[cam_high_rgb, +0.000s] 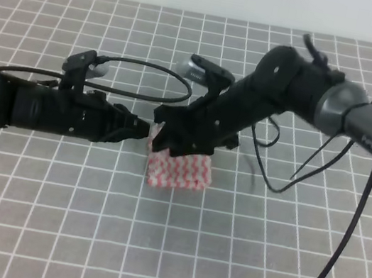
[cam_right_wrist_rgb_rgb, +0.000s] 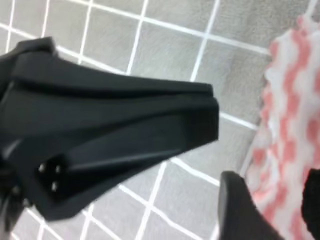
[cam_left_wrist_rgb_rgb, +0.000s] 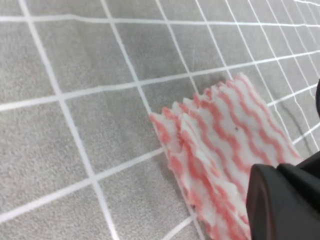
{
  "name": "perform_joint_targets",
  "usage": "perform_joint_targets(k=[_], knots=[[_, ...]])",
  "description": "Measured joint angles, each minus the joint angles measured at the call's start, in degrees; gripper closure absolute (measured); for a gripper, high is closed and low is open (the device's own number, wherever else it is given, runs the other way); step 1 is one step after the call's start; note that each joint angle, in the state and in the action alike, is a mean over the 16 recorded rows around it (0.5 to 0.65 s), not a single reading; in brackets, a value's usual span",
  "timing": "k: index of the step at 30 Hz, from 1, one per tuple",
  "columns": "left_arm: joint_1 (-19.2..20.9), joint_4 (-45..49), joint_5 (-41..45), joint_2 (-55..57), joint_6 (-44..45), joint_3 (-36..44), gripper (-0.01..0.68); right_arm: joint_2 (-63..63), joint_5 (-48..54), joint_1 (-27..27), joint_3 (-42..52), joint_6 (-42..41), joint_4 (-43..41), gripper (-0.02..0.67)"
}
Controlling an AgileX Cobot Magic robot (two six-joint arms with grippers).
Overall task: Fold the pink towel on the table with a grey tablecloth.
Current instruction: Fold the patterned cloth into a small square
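Exterior high view, folded pink towel (cam_high_rgb: 179,169) on grey tablecloth (cam_high_rgb: 85,222), both arms' jaws meeting at its left edge, grip indiscernible.

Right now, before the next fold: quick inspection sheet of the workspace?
Surface: table with a grey tablecloth, white grid lines, lies flat.
Job's things: pink towel already folded into a small stack; layered jagged edges show in the left wrist view.
Clutter: nothing seen.
Grippers: left claw at the towel's upper left edge, open or shut cannot be told. Right claw over the towel's upper left corner; contact and jaw state cannot be told.
Cables: black cable loops above the left arm; black cables hang from the right arm to the cloth.
Surroundings: pale strip beyond the far table edge, nothing else seen.
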Motion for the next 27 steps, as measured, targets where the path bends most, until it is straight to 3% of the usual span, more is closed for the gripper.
perform_joint_targets(k=[4, 15, 27], knots=[[-1.0, -0.6, -0.1, 0.0, 0.0, -0.2, 0.676, 0.0, 3.6, -0.8, -1.5, 0.0, -2.5, 0.456], [-7.5, -0.2, -5.8, 0.0, 0.1, -2.5, 0.676, 0.0, 8.8, -3.0, -2.8, 0.2, -8.5, 0.591], [-10.3, 13.4, -11.2, 0.7, -7.6, -3.5, 0.676, 0.0, 10.2, -3.7, -2.8, 0.4, -10.5, 0.621]])
